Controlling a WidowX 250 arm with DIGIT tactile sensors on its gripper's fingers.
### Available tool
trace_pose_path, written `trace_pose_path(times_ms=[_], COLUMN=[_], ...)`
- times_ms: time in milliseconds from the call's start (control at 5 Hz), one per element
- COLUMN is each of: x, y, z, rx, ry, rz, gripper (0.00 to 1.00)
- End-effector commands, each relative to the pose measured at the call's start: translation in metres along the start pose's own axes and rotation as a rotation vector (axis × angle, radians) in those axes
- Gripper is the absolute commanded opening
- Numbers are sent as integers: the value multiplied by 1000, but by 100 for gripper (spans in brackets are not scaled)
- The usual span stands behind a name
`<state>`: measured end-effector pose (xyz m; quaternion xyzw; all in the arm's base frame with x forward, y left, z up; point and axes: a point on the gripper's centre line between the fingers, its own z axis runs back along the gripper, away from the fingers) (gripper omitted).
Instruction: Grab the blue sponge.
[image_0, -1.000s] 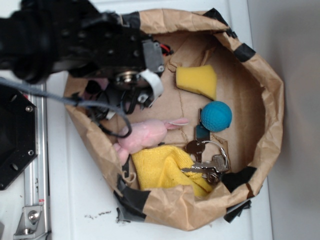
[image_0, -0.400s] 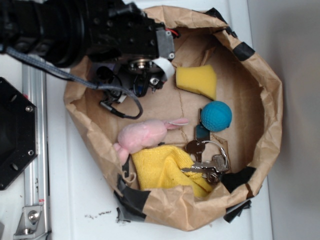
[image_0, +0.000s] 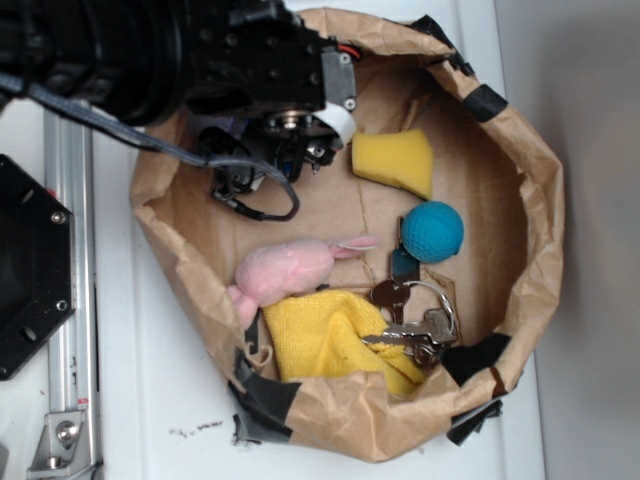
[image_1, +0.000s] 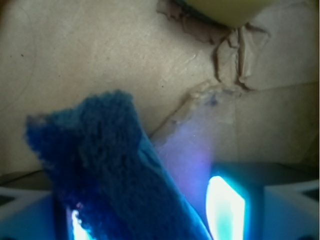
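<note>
In the wrist view the blue sponge (image_1: 100, 165) stands tilted between my fingers, its porous end sticking out over the brown paper floor. The gripper (image_1: 150, 220) is closed on it: the left finger (image_1: 75, 225) is pressed against it and the right finger (image_1: 225, 210) glows just beside it. In the exterior view the gripper (image_0: 295, 150) hangs under the black arm at the bag's upper left, and the sponge is hidden beneath the arm.
The brown paper bag (image_0: 540, 200) also holds a yellow wedge sponge (image_0: 393, 160), a teal ball (image_0: 433, 232), a pink plush toy (image_0: 290, 270), a yellow cloth (image_0: 330, 335) and keys (image_0: 415, 325). The yellow sponge's edge (image_1: 225, 6) shows at the top of the wrist view.
The arm has moved up and to the right in the exterior view, away from the pink plush toy and closer to the yellow sponge.
</note>
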<state>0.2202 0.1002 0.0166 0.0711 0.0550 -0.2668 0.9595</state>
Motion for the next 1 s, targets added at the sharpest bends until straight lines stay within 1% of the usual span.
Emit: trace_pose_path(times_ms=[0,200,400,600,800], x=[20,60,80,67,57], y=[-4,-14,-41,-35,-29], z=[82,141,171,182,184], rx=[-32,-138,-129,-108,-66], ry=[-180,-195,-197,-305,-330], rz=[314,544,684,916,969], gripper=[0,0,0,0,0])
